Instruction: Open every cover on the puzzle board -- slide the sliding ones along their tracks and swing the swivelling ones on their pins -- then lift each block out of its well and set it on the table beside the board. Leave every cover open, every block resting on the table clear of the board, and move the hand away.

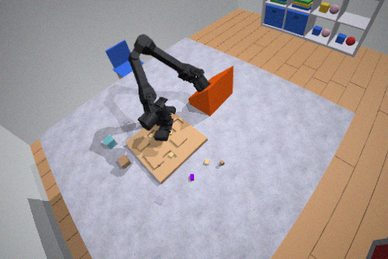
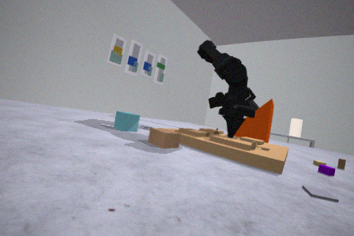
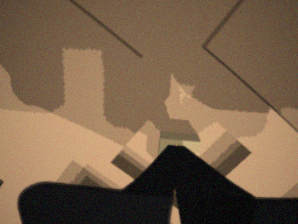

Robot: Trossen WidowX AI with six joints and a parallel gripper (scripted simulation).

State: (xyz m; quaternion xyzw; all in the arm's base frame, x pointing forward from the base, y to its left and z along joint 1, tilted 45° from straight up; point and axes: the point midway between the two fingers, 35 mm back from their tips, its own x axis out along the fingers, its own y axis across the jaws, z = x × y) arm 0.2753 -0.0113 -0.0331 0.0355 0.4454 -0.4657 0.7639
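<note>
The tan puzzle board (image 1: 173,170) (image 2: 253,159) (image 3: 45,145) lies on the grey mat with flat covers on top. My gripper (image 1: 163,134) (image 2: 234,130) (image 3: 175,153) is shut with nothing between the fingers and sits low over the board's far part. In the wrist view its tips point at a small well holding a pale block (image 3: 168,142), framed by stepped edges. Another pale block (image 1: 171,154) shows in a well near the board's front. A purple block (image 1: 191,177) (image 2: 326,170), a tan block (image 1: 207,162) (image 2: 319,162) and a brown block (image 1: 222,162) (image 2: 341,163) rest on the mat beside the board.
A teal cube (image 1: 109,142) (image 2: 126,121) and a tan box (image 1: 124,161) (image 2: 163,137) sit left of the board. An orange wedge (image 1: 216,91) (image 2: 258,125) stands behind it. A blue chair (image 1: 121,59) and a shelf (image 1: 320,11) stand farther off.
</note>
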